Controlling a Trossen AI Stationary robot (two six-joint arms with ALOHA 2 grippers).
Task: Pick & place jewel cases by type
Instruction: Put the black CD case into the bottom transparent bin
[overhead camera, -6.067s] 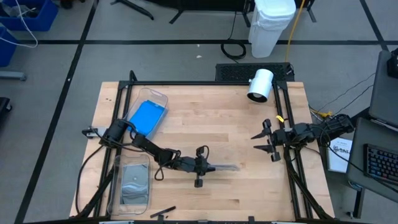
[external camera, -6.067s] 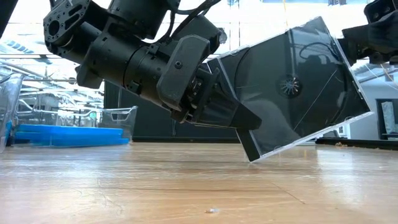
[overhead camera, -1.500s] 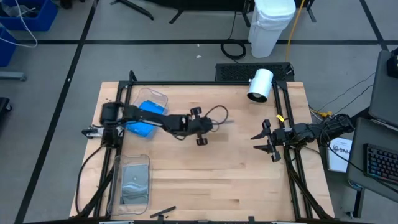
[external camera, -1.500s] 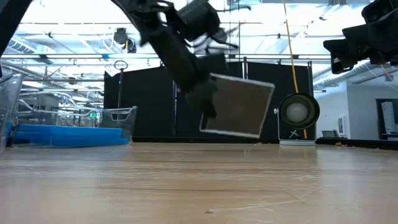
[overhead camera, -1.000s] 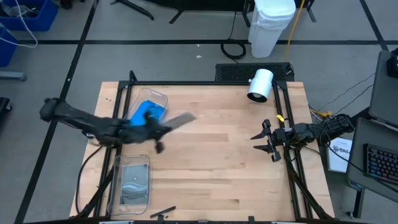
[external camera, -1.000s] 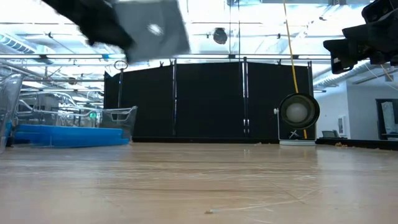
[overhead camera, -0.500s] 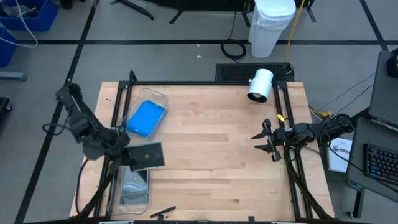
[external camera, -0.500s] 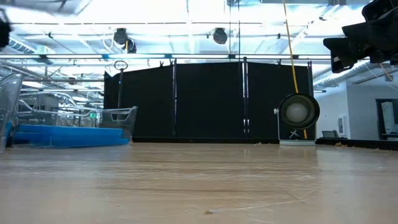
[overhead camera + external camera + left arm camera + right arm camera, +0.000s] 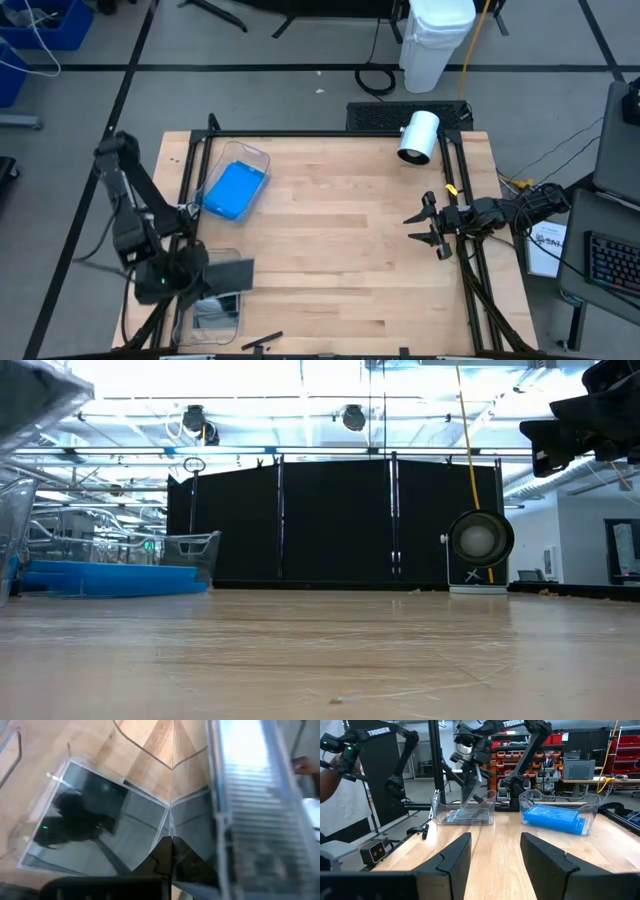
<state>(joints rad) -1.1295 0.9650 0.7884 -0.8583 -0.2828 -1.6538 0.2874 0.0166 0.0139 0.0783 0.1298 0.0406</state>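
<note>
The left gripper (image 9: pixel 200 277) is pinching a grey jewel case (image 9: pixel 228 274) above the near clear bin (image 9: pixel 184 300), likely because grey cases belong there, while the right gripper (image 9: pixel 428 224) is waiting spread.

The pale, smooth, planked wooden tabletop (image 9: pixel 340 250) has a light sheen. The clear, glossy plastic rectangular bins (image 9: pixel 466 812) reflect light at their rims. The bright blue plastic jewel cases (image 9: pixel 233 190) look smooth and satiny. The grey, see-through plastic jewel case (image 9: pixel 228 275) is glossy, and the matt black fingers (image 9: pixel 547 857) look like moulded plastic.
</note>
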